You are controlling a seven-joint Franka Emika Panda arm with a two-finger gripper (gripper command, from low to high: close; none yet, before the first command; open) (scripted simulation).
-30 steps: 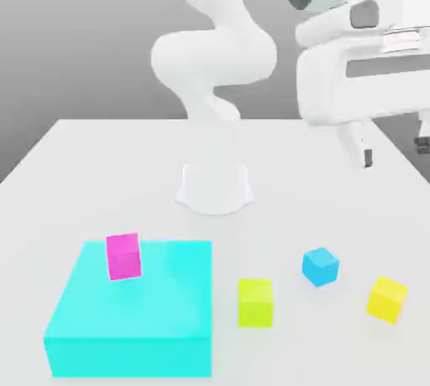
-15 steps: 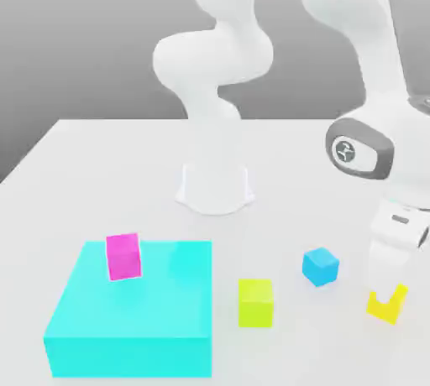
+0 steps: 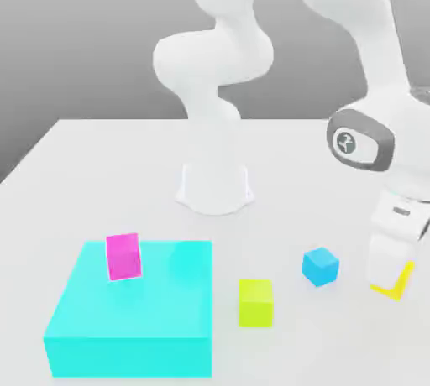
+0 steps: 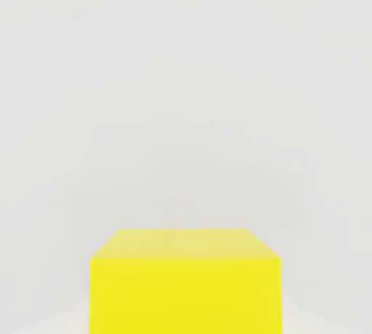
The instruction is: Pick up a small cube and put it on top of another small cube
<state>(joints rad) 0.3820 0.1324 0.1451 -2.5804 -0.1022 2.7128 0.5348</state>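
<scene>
Gripper [image 3: 391, 279] down over golden-yellow cube [image 3: 396, 284]; fingers closed on it

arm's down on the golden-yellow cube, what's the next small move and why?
Probably keep lifting straight up, then carry the cube over to the base cube. The hand covers most of the golden-yellow cube, which is now a little off the table; the blue cube, the likely base, lies apart toward the exterior view's left.
</scene>
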